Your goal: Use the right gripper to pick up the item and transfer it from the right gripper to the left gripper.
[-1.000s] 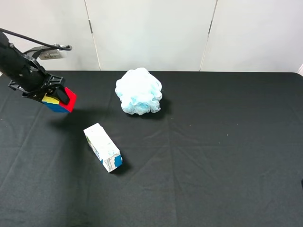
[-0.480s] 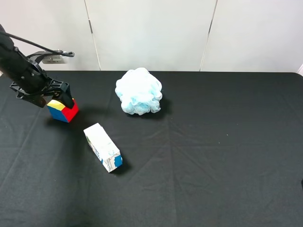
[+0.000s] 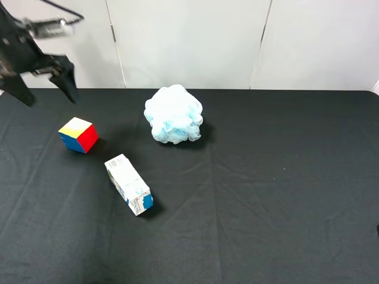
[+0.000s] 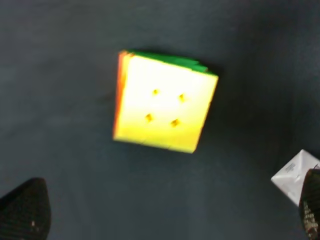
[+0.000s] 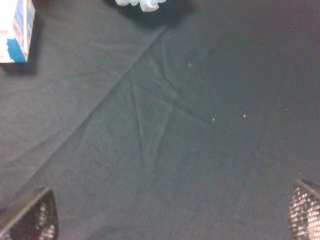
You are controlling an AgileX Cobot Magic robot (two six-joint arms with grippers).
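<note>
The puzzle cube [image 3: 78, 134] rests on the black cloth at the left, yellow face up, with red and blue sides showing. My left gripper [image 3: 47, 90] hangs open and empty above and behind it, near the back left corner. In the left wrist view the cube [image 4: 165, 102] lies below, apart from the two spread fingertips [image 4: 22, 212] of the left gripper [image 4: 165, 212]. My right gripper [image 5: 167, 215] is open and empty over bare cloth. It is outside the exterior high view.
A white-and-blue carton [image 3: 128, 184] lies right of and in front of the cube; its corner shows in the left wrist view [image 4: 292, 176] and the right wrist view [image 5: 15, 30]. A pale blue puff [image 3: 173, 114] sits at the back centre. The black table [image 3: 278, 195] stretches right.
The left gripper lowered the cube to the cloth, opened and let it go, then rose up and back. The cube now rests alone on the table.
</note>
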